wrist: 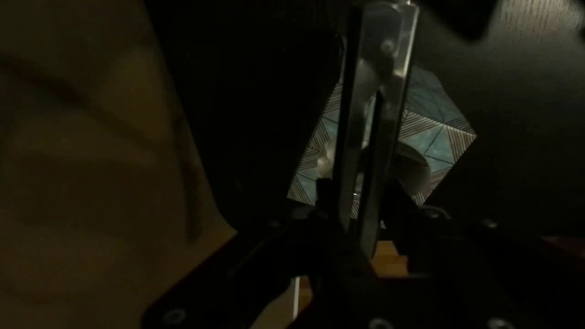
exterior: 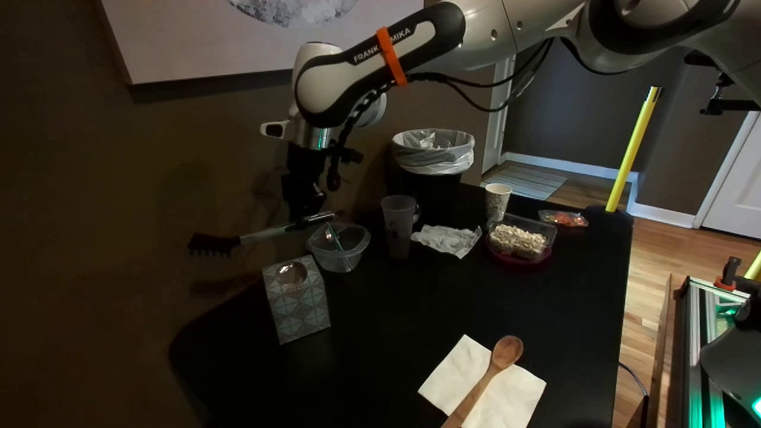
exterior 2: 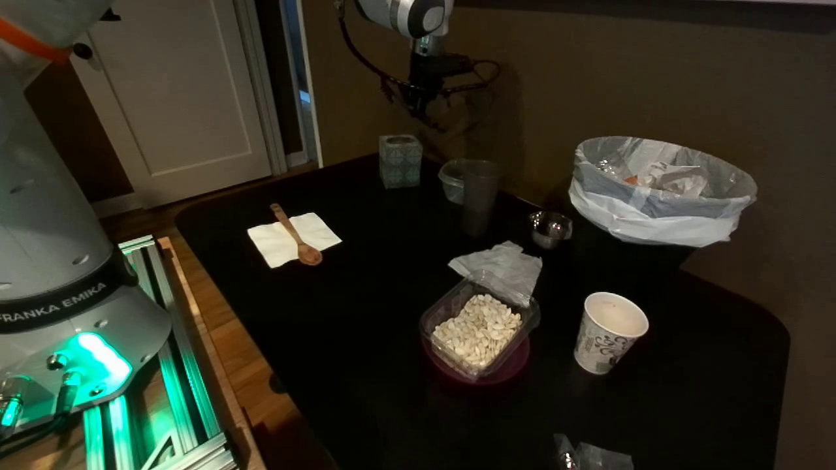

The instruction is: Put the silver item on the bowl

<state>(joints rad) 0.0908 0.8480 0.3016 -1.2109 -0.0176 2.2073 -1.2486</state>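
Observation:
The silver item, long metal tongs with a dark toothed head (exterior: 267, 234), is held roughly level in the air. It is above the tissue box and the clear tub in an exterior view. My gripper (exterior: 306, 219) is shut on it near one end. The gripper also shows in an exterior view (exterior 2: 431, 121), where the tongs are too dark to make out. In the wrist view the tongs (wrist: 384, 68) run up from between the fingers (wrist: 356, 201). The bowl, small and grey metal (exterior 2: 550, 230), stands on the table near the bin, apart from the gripper; it is mostly hidden behind the plastic cup elsewhere.
A tissue box (exterior: 297, 303) lies below the tongs. A clear plastic tub (exterior: 339, 252) and a tall clear cup (exterior: 398, 229) stand beside it. The lined bin (exterior 2: 659, 215) is behind the bowl. A seed container (exterior 2: 480, 333), paper cup (exterior 2: 607, 339) and wooden spoon (exterior 2: 294, 232) are on the table.

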